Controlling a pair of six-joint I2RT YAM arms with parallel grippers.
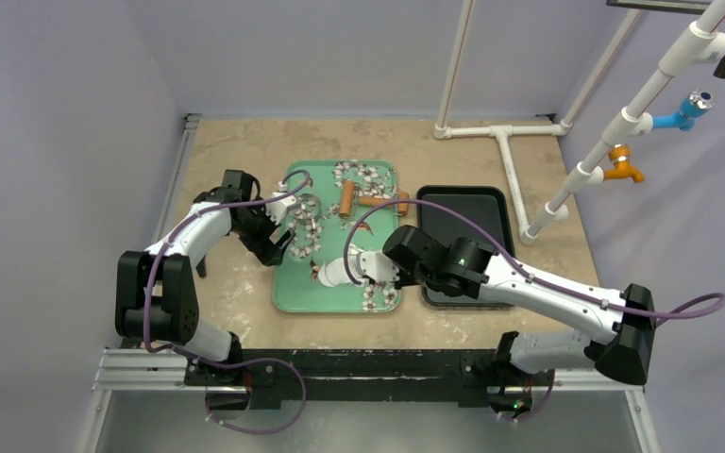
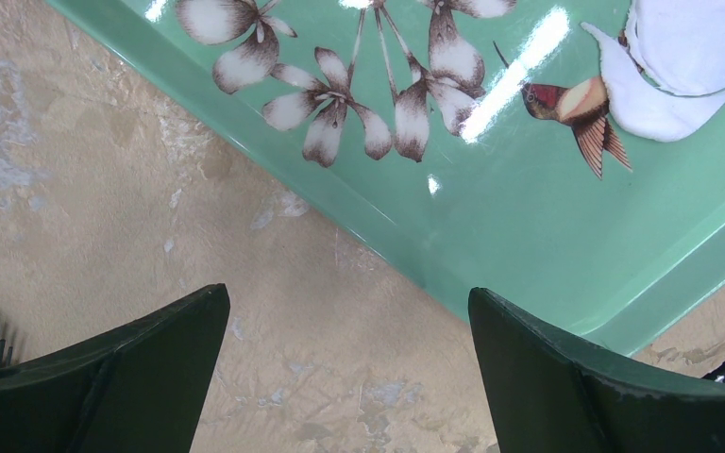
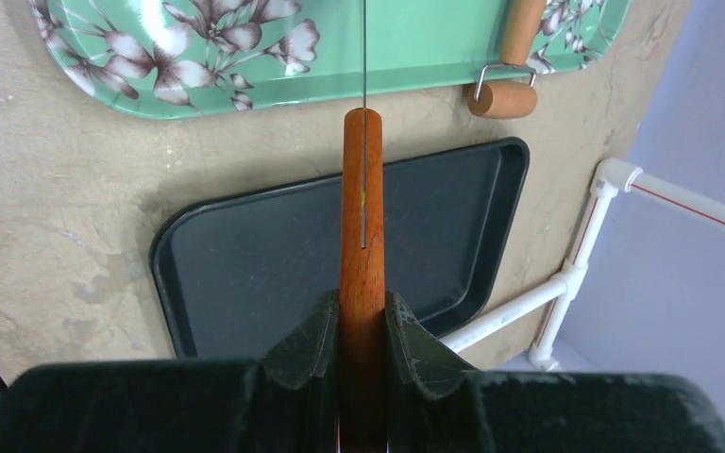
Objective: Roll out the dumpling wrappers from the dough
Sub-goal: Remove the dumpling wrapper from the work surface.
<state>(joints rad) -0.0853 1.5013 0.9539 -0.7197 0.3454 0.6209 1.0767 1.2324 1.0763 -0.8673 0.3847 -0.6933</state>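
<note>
Right tool (image 3: pixel 363 310) is clamped on a wooden handle (image 3: pixel 362 189), jaws tight on both sides of it. A thin dark line runs out of the handle's slotted tip; blade edge-on or wire, can't tell. Left tool (image 2: pixel 347 297) is spread wide and holds nothing, hovering over the worktop (image 2: pixel 104 189) just outside the green tray (image 2: pixel 491 236) rim

Dough (image 1: pixel 332 275) is a white lump on the green tray, toward the near end, just left of the right tool in the top view. The left wrist view catches it in its top-right corner

My read: portioning step, cutter headed for the lump. To do it well:
- keep the handle square in the grip. It sits centred now, don't let it twist
- line the thin edge across the lump before lowering. The right wrist view doesn't show the dough, so go by the top view
- press straight down to the tray floor, no sawing, since soft dough will likely smear and stick
- left tool is free and close, so it could pin the tray rim to stop it skating

Containers:
- green tray: the dough, plus a small wooden roller (image 3: pixel 502 97) on a wire frame at the far end, barrel overhanging the rim toward the black tray (image 3: pixel 274 255). No finished dumpling wrappers that I can make out
- black tray: nothing in it in either view that shows it
</note>
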